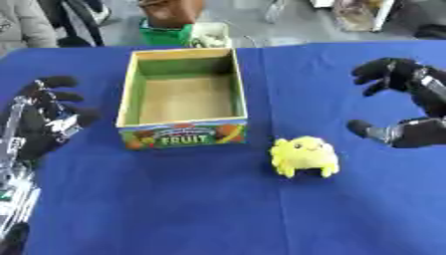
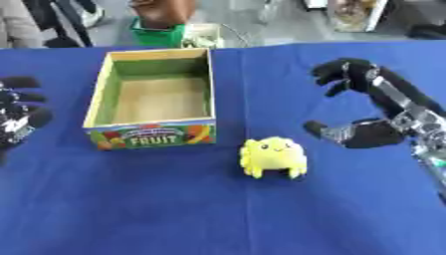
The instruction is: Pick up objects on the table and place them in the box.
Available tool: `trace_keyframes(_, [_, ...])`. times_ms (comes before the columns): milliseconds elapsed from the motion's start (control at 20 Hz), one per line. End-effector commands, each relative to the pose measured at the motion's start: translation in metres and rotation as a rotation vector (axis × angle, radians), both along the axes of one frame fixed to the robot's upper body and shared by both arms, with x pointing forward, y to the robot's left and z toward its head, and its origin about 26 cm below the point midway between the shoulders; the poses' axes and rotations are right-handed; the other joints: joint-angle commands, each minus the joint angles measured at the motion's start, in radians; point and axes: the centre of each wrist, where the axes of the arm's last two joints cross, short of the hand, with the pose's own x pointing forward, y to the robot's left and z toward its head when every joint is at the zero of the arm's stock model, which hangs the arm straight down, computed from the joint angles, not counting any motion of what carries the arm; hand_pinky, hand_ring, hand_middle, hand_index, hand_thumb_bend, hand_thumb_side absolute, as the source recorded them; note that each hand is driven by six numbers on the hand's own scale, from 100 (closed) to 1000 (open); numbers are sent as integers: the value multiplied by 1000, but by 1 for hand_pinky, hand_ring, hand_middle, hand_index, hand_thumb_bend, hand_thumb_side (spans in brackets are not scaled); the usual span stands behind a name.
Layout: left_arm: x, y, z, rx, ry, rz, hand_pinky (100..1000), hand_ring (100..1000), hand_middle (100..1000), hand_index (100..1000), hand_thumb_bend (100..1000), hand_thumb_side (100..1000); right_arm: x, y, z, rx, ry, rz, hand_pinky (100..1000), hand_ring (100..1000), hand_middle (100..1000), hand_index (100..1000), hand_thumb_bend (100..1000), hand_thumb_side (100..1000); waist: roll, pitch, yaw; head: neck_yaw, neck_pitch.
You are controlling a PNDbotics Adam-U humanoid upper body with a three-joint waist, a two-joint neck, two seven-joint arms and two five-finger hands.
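Observation:
A small yellow plush toy (image 1: pixel 303 156) sits on the blue table, just right of the front right corner of the box. The box (image 1: pixel 184 91) is an open cardboard fruit box with green inner walls and nothing visible inside. My right hand (image 2: pixel 370 107) hovers to the right of the toy, open, with fingers arched above and thumb reaching toward the toy; nothing is between them. At the left side of the table my left hand (image 1: pixel 45 117) hovers open with fingers up, apart from the box.
The blue table (image 1: pixel 209 209) stretches wide in front of the box and toy. Beyond its far edge stand a green bin (image 1: pixel 166 32), a brown object and other clutter on the floor.

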Motion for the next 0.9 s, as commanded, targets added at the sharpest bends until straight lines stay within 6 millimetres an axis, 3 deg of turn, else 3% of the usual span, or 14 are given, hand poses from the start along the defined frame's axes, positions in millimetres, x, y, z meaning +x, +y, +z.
trace_keyframes(50, [0,-2,9,6,-27,-3,537,617,653,704,967,354,0,-1,13,-56,-19,15,675,779,771,832,460,176,-3,-14,1,-3,-11])
trace_keyframes(900, [-1,-6,10,14,-28,-47,557,669,667,721,917,354,9,9,-2,-282,123,100,694,791,779,869,455,221,-6,-15,5,-6,-25])
